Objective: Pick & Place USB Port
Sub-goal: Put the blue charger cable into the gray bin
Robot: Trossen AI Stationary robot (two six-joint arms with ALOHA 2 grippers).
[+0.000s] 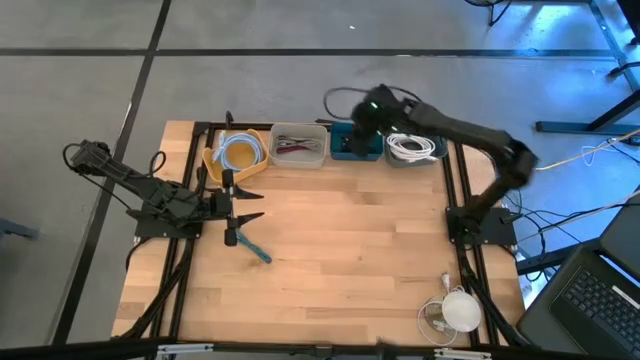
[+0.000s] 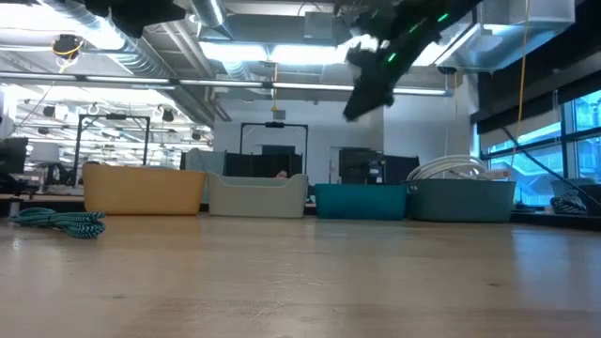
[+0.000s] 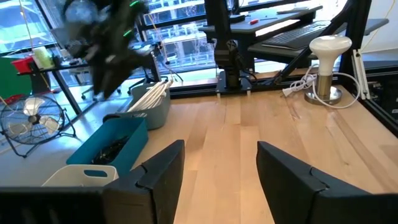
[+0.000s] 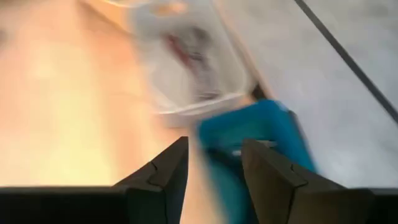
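My right gripper (image 1: 360,128) hangs open in the air above the teal bin (image 1: 356,143) at the table's far edge, slanting down, with nothing between its fingers (image 4: 214,171); it shows high in the low view (image 2: 357,108). Dark small parts (image 3: 109,149) lie in the teal bin; I cannot tell whether the USB port is among them. My left gripper (image 1: 252,206) waits open at the table's left, level above the wood (image 3: 221,180), and holds nothing.
Along the far edge stand a yellow bin (image 1: 236,152) with a pale blue cable, a white bin (image 1: 298,146) with red and dark pieces, and a grey bin (image 1: 415,148) with a white cable. A teal cable (image 1: 252,247) lies near my left gripper. A white lamp (image 1: 460,310) stands near right.
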